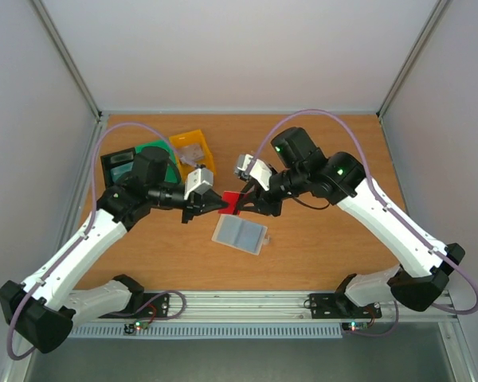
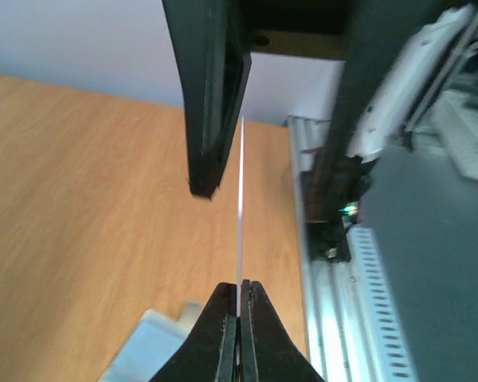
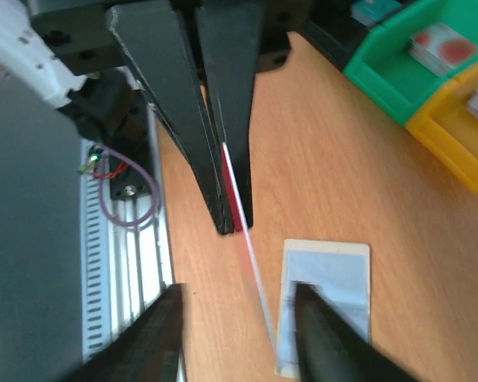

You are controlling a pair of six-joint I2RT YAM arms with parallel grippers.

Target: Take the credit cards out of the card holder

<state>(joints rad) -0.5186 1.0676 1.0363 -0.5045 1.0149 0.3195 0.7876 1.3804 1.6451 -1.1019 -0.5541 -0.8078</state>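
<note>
- On my top camera the left gripper (image 1: 220,204) reaches in from 9 o'clock. Its two black fingers are pressed together on one end of the thin reddish-pink rectangular card (image 1: 233,197).
- The left wrist camera shows the same grip. The fingertips meet with no gap, and the card stands edge-on as a thin pale line running straight out from them.
- The card is up off the wooden table (image 1: 327,239), between the two grippers near the middle of the workspace.
- The right gripper (image 1: 245,200) faces it from 3 o'clock. On its wrist camera I see its fingers spread apart with the free end of the card between them. I cannot tell whether either finger touches the card.
- From the left wrist camera one right-hand finger stands just beside the card face and the other is well off to the side.
- The flat translucent whitish folding card holder (image 1: 239,234) lies on the table at about 6 o'clock from the gripper tips, directly below them, and neither gripper touches it.
- Its pockets look pale blue-grey. I cannot tell whether a card sits inside.
- At 10 o'clock from the grippers, near the far-left corner, stand three plastic bins side by side: the black bin (image 1: 105,171), the green bin (image 1: 161,146) and the yellow bin (image 1: 183,137).
</note>
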